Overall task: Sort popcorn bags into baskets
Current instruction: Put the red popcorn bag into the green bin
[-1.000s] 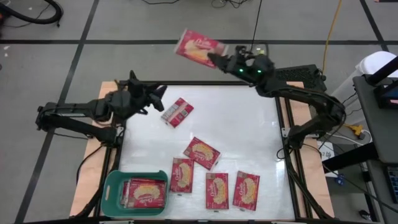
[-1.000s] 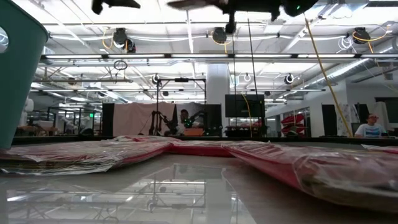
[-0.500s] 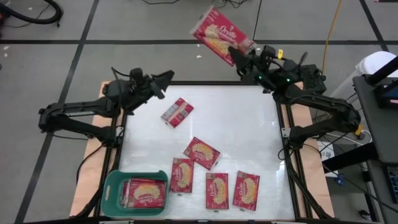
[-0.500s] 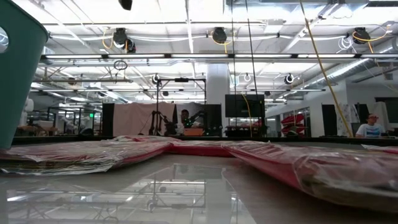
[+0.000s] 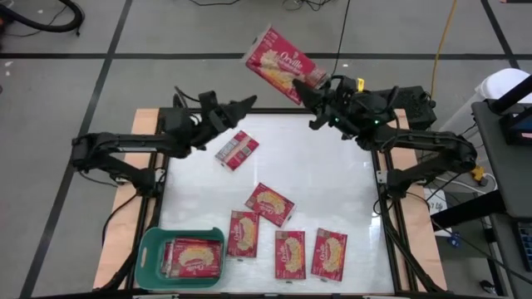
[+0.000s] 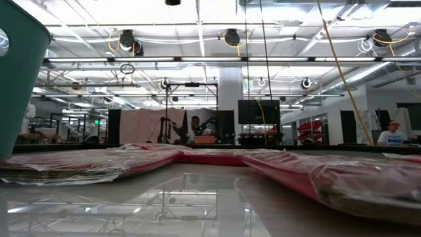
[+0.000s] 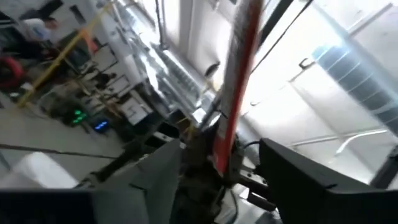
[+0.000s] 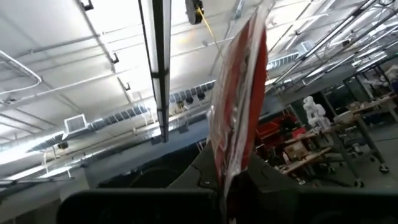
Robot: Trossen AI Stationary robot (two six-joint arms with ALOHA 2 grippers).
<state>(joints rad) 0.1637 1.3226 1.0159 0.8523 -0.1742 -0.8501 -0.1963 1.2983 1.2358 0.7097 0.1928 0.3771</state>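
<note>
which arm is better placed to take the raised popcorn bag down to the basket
Left, probably. The right end effector holds the flat red popcorn packet aloft at the far edge, and the open left end effector faces it. The teal-green rectangular plastic basket sits on the left arm's near side.

basket (image 6: 18, 79): teal wall, near left | popcorn bags (image 6: 316, 172): flat on table (image 6: 197, 204) | person (image 6: 393, 133): seated, far right

"Orville" on the raised popcorn bag (image 5: 281, 66)

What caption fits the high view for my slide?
Right gripper lifts a popcorn bag toward the open left gripper; the teal basket waits below.
</note>
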